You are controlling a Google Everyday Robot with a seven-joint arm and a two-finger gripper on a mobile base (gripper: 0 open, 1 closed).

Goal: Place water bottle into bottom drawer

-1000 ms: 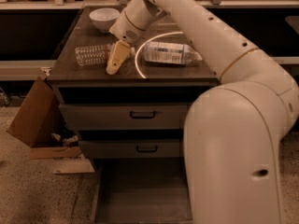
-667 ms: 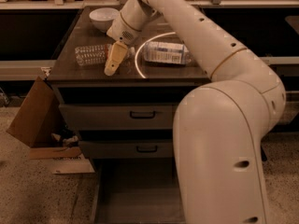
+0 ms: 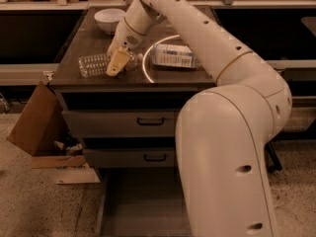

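The water bottle (image 3: pixel 93 64), clear and ribbed, lies on its side on the top of the dark cabinet (image 3: pixel 98 80), at the left. My gripper (image 3: pixel 118 61) reaches down from the white arm and sits around the bottle's middle, its tan tip in front of the bottle. The bottom drawer (image 3: pixel 143 206) is pulled out at floor level below the two shallower drawers, and nothing shows inside it.
A smoother bottle with a white-blue label (image 3: pixel 174 56) lies right of the gripper. A white bowl (image 3: pixel 109 19) stands at the back of the top. An open cardboard box (image 3: pixel 37 125) leans against the cabinet's left side. My arm's large base link (image 3: pixel 227 162) covers the cabinet's right part.
The gripper has shifted a little to the left and down, from above the water bottle to around its middle. The water bottle has shifted a little to the front; the other bottle has not moved.
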